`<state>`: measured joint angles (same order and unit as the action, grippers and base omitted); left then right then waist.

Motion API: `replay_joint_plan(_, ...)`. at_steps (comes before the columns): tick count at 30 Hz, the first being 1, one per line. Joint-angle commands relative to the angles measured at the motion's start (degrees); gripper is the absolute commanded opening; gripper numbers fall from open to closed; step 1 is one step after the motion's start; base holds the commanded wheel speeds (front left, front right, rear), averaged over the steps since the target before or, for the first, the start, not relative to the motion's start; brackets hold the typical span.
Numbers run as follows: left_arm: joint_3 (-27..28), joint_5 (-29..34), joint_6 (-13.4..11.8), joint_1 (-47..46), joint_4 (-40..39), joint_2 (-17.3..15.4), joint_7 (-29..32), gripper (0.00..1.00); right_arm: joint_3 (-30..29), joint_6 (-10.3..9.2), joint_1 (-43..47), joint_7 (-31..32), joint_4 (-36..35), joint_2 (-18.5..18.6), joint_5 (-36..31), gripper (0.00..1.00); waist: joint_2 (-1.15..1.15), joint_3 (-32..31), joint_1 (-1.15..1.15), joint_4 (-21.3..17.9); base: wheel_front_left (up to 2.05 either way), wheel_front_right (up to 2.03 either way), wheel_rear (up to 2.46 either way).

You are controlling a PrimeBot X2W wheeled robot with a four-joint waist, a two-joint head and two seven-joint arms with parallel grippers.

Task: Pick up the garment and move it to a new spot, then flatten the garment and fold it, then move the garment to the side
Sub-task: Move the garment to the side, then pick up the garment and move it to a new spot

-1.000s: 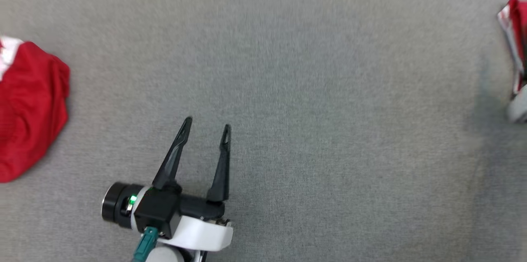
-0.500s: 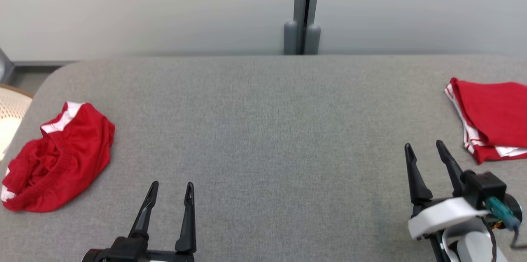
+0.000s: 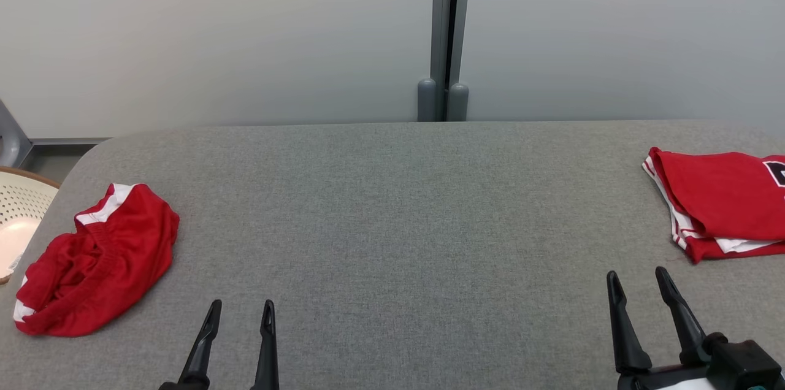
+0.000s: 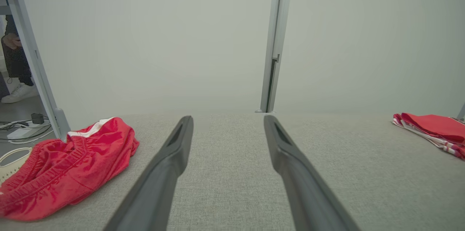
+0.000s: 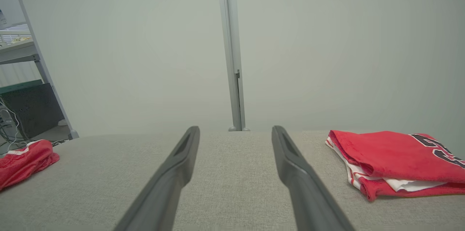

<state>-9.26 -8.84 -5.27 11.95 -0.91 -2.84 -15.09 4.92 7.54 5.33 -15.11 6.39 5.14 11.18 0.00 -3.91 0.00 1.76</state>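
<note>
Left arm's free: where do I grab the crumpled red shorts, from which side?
Probably the bunched elastic waistband of the crumpled red shorts: it stands up as a thick ridge. Bring the open left gripper down from above, jaws across the ridge.

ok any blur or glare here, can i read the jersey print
Head view: sharp, soft even light, no glare. Left wrist view: its own fingers look soft close up, crumpled shorts crisp. Right wrist view: folded jersey sharp, dark print cropped, unreadable.

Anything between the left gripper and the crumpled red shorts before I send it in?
Nothing visible. Just grey table lies between the open left gripper and the crumpled red shorts to its left. The folded red jersey sits far off on the right side.
</note>
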Motion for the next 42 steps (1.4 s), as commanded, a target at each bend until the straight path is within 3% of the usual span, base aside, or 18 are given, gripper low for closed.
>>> replay_joint_plan(1, 0.3, 0.1, 0.1, 0.6, 0.2, -0.2, -0.1, 1.0, 0.3, -0.11, 0.9, -0.1, -0.3, 0.0, -0.3, 1.0, 0.0, -0.2, 0.0, 0.0, 0.0, 0.0, 0.0)
replay_joint_plan(11, -0.1, 0.9, 0.5, 1.0, 0.8, -0.2, -0.1, 1.0, 0.7, -0.11, 1.8, -0.1, 0.2, -0.3, -0.3, 1.0, 0.0, -0.3, 0.0, 0.1, 0.0, 0.0, 0.0)
replay_joint_plan(17, -0.1, 1.4, 0.5, 0.7, 1.2, -0.2, -0.1, 1.0, 0.6, -0.11, 2.6, -0.1, 0.5, -0.3, -0.4, 1.0, 0.0, -0.3, 0.0, 2.2, 0.0, 0.0, 0.0)
replay_joint_plan(24, 0.4, 1.8, 0.1, 1.0, 1.2, -0.2, -0.1, 1.0, 1.9, -0.11, 3.2, -0.1, 0.7, -0.6, -0.1, 1.0, 0.0, -1.0, 0.0, 7.8, 0.0, 0.0, 0.0)
replay_joint_plan(35, 2.8, 2.8, 0.5, 3.1, 0.5, -0.2, -0.1, 1.0, 3.0, -0.11, 4.8, -0.1, 1.0, -1.4, 0.5, 1.0, 0.0, -2.5, 0.0, 22.0, 0.0, 0.0, 0.0)
replay_joint_plan(42, 4.7, 1.7, -1.7, 3.3, -2.9, -0.1, -0.1, 1.0, 5.4, -0.1, 0.8, -0.1, 2.3, 0.0, 0.5, 1.0, 0.0, 0.7, 0.0, 25.4, 0.0, 0.0, 0.0)
